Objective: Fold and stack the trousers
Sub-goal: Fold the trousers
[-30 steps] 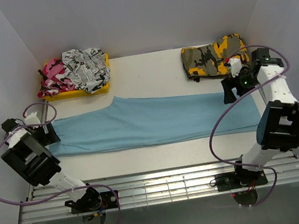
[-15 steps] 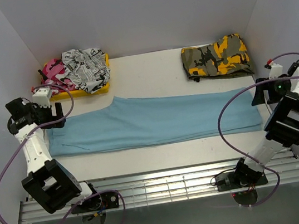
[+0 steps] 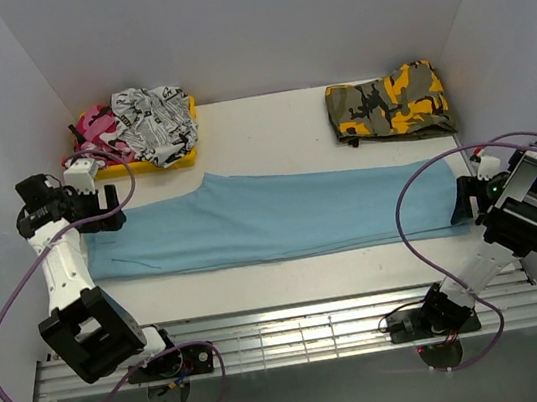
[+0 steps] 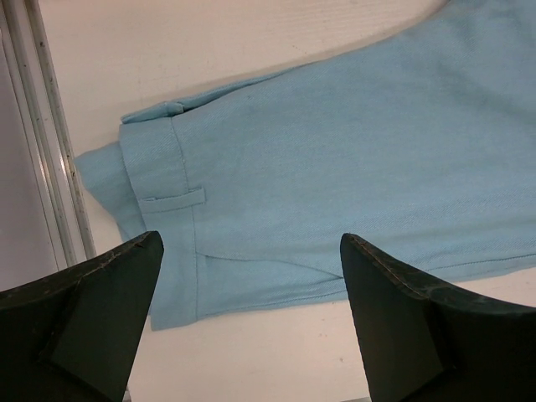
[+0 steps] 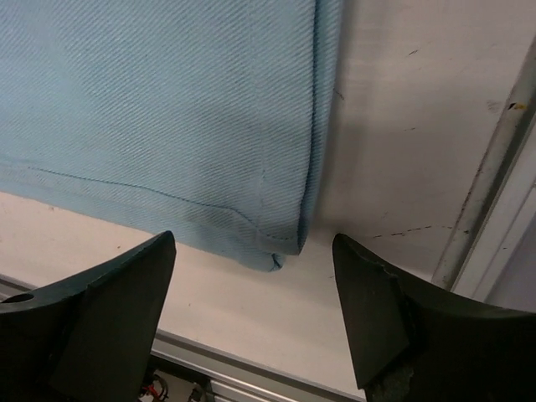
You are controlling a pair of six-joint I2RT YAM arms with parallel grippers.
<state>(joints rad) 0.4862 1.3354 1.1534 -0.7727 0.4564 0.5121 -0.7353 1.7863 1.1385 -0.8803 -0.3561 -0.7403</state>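
The light-blue trousers (image 3: 271, 216) lie flat across the table, waistband at the left and leg hems at the right. My left gripper (image 3: 102, 204) is open and empty well above the waistband end. In the left wrist view the waistband with a belt loop (image 4: 172, 199) lies between its black fingers (image 4: 92, 310), and the gripper (image 4: 251, 243) holds nothing. My right gripper (image 3: 462, 200) is open and empty above the near right hem corner (image 5: 280, 247), which shows between its spread fingers (image 5: 377, 310) in the right wrist view.
A yellow tray (image 3: 186, 155) with crumpled pink and black-and-white clothes stands at the back left. A folded camouflage garment (image 3: 391, 104) lies at the back right. A metal rail (image 3: 298, 330) runs along the near edge. Walls stand close on both sides.
My left gripper moved from the table's left edge back to over the waistband. My right gripper swung from near the camouflage garment to the right edge, then nearer, over the hem. The trousers stayed put.
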